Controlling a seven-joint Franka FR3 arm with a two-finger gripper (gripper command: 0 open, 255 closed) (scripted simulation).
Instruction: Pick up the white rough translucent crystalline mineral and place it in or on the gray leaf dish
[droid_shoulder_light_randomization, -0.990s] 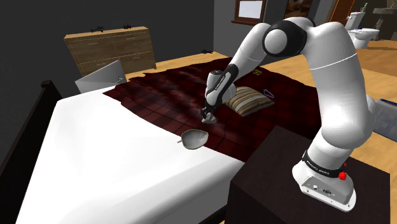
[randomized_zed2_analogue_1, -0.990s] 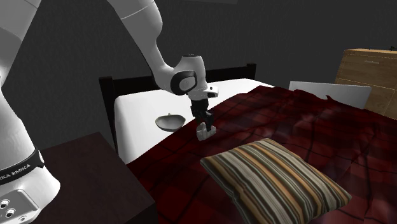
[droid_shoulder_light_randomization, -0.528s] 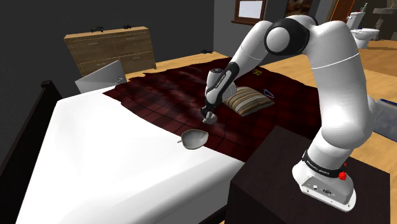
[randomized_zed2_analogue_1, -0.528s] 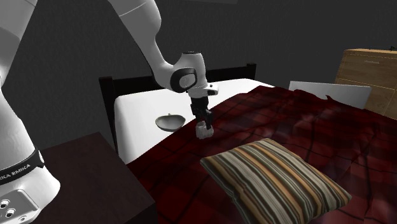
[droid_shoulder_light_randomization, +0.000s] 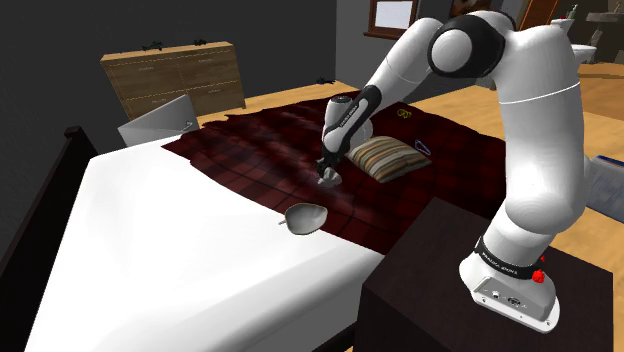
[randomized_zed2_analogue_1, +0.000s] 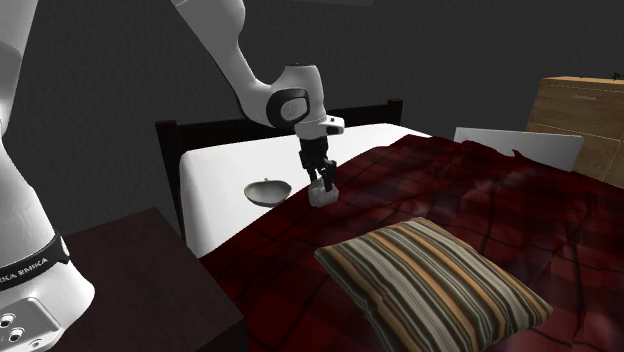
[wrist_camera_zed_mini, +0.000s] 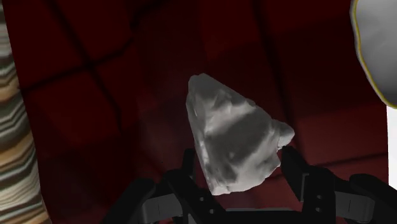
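The rough white-grey mineral (wrist_camera_zed_mini: 234, 141) is clasped between my two black fingers (wrist_camera_zed_mini: 188, 167), and my gripper (wrist_camera_zed_mini: 240, 168) is shut on it. In the second exterior view the mineral (randomized_zed2_analogue_1: 321, 196) hangs just above the dark red plaid blanket (randomized_zed2_analogue_1: 470, 200) under my gripper (randomized_zed2_analogue_1: 322, 187). In the shoulder view my gripper (droid_shoulder_light_randomization: 327, 177) holds the mineral (droid_shoulder_light_randomization: 329, 182) up and to the right of the grey leaf dish (droid_shoulder_light_randomization: 305, 217). The dish (randomized_zed2_analogue_1: 267, 190) sits on the white sheet near the blanket's edge, and its rim (wrist_camera_zed_mini: 372, 51) shows beside the mineral in the wrist view.
A striped pillow (droid_shoulder_light_randomization: 388, 156) lies on the blanket close behind my gripper. The dark nightstand (droid_shoulder_light_randomization: 470, 290) carries the arm's base. A wooden dresser (droid_shoulder_light_randomization: 175, 78) stands beyond the bed, and the dark headboard (randomized_zed2_analogue_1: 270, 125) borders the white sheet (droid_shoulder_light_randomization: 170, 250).
My gripper has risen with the mineral, lifting it off the blanket and a little toward the headboard. The dish and the pillow have not moved.
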